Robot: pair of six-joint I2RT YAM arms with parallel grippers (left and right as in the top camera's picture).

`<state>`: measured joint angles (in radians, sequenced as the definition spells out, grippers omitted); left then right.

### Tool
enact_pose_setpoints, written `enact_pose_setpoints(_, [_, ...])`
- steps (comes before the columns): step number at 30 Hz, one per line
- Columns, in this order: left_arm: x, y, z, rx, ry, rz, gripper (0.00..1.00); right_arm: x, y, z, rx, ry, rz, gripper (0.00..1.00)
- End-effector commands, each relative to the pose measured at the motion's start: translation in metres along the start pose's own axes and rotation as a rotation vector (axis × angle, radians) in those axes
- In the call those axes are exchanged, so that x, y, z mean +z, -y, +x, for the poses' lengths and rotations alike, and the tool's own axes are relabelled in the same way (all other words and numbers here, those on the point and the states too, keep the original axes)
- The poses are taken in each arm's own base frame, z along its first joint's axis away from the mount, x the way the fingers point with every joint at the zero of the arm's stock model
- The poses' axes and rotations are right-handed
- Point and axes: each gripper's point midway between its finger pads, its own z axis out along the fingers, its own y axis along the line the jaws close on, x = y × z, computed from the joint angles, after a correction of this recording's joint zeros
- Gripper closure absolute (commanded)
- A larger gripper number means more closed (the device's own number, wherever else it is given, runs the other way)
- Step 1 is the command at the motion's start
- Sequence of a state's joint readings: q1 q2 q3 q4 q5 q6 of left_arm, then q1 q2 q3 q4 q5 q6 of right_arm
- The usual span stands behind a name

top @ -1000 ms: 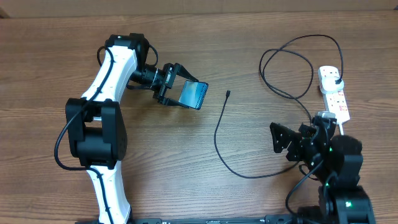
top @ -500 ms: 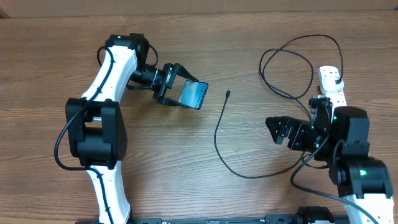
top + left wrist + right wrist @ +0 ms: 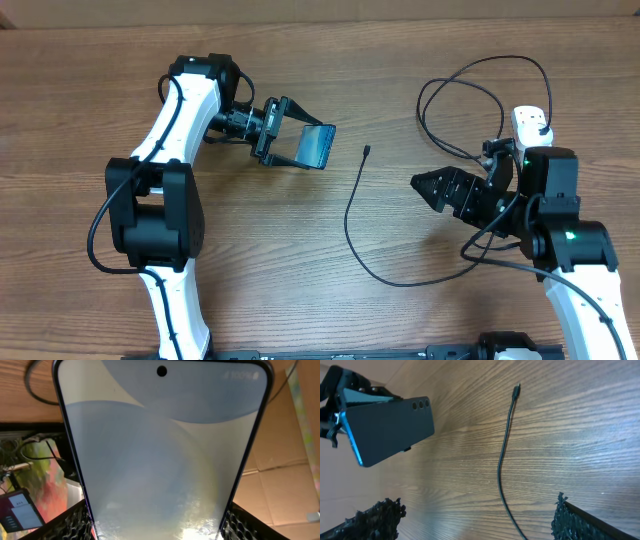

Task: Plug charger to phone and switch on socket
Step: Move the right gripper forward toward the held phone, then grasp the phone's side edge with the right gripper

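Phone (image 3: 318,147) is gripped by its edges in the left gripper (image 3: 296,140), raised off the worktop (image 3: 250,260). Right gripper (image 3: 425,190) is spread wide and empty, near the charger (image 3: 350,225), whose tip (image 3: 367,151) lies unplugged. 2 steps, plugging in and switching on the socket (image 3: 530,122), are judged not yet done.

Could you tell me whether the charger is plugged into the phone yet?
Not plugged in: the charger's tip lies on the table, apart from the phone.
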<state>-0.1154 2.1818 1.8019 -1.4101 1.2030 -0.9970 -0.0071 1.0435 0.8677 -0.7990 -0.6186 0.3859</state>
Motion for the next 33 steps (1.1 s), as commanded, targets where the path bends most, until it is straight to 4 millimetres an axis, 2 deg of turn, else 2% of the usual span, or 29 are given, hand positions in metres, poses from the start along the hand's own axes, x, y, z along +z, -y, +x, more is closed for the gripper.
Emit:
enact_pose_setpoints(1, [-0.005,0.015,0.018,-0.004,-0.086,0.066,0.34,0.000,-0.004,-0.009,0.058,0.008,-0.013,0.00])
enact_pose_setpoints(11, [-0.004,0.014,0.015,-0.036,-0.070,0.054,0.35,0.011,-0.007,-0.015,0.117,0.008,-0.020,0.02])
enact_pose_setpoints(21, [-0.007,-0.012,-0.034,-0.125,0.222,-0.094,0.34,0.038,-0.027,-0.013,0.083,-0.055,0.019,0.09])
enact_pose_setpoints(28, [-0.010,-0.028,-0.061,-0.179,0.422,-0.189,0.34,0.071,-0.038,-0.017,0.144,-0.117,-0.049,0.15])
enact_pose_setpoints(33, [-0.010,-0.042,-0.078,-0.216,0.598,-0.277,0.34,0.113,-0.048,-0.005,0.132,-0.180,-0.074,0.19])
